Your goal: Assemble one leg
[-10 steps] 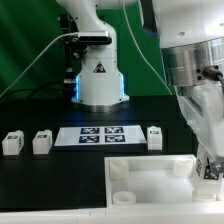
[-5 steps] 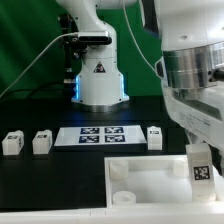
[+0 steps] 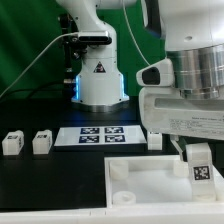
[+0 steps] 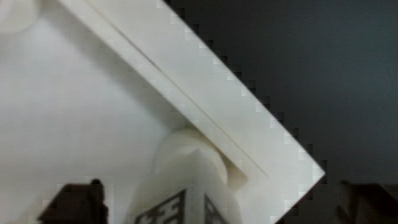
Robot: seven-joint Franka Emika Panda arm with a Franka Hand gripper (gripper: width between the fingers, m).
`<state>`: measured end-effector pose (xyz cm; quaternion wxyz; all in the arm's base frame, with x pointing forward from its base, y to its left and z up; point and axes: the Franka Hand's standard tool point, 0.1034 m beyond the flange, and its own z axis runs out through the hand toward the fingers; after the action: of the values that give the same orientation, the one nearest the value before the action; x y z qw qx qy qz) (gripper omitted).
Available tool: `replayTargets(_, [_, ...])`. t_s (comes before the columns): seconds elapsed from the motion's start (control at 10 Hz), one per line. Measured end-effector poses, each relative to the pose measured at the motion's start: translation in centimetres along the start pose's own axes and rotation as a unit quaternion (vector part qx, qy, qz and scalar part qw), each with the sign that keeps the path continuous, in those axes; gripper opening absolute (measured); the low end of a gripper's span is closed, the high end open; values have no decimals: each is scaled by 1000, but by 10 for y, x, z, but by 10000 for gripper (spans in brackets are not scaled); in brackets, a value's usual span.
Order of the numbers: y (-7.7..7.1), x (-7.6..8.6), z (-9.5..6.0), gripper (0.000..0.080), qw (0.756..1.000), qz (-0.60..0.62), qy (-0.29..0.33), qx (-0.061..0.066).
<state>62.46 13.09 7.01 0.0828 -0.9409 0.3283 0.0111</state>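
Observation:
A leg [image 3: 200,166], a stubby white block with a black-and-white tag facing the camera, stands upright at the right front corner of the large white panel [image 3: 150,178]. My gripper [image 3: 199,152] is straight above it with its fingers down either side of the leg's top. In the wrist view the leg [image 4: 187,185] rises between the fingers, on the panel [image 4: 89,110] next to its edge. A gap shows between the dark finger [image 4: 75,205] and the leg, so the gripper [image 4: 205,208] reads as open around it.
Two more legs [image 3: 12,143] [image 3: 42,143] stand at the exterior view's left, and another [image 3: 155,138] is half hidden behind my hand. The marker board [image 3: 97,135] lies in front of the robot base [image 3: 100,85]. The panel has a round socket [image 3: 120,172] at its left corner.
My hand has turned about an eighth of a turn over the leg, so its broad side now faces the camera. The leg's tag faces the same way as half a second ago.

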Motion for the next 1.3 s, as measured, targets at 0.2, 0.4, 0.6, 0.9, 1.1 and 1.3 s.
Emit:
replayTargets(0.2, [3, 3, 0, 649, 995, -104, 2, -3])
replayTargets(0.4, [5, 5, 0, 649, 979, -205, 4, -8])
replayTargets(0.6, [5, 5, 0, 649, 979, -206, 3, -7])
replayTargets(0.9, [4, 4, 1, 465, 990, -141, 2, -5])
replayTargets(1.1, [10, 4, 3, 296, 998, -56, -1, -10])
replayTargets(1.3, [8, 3, 3, 295, 998, 62, -2, -5])
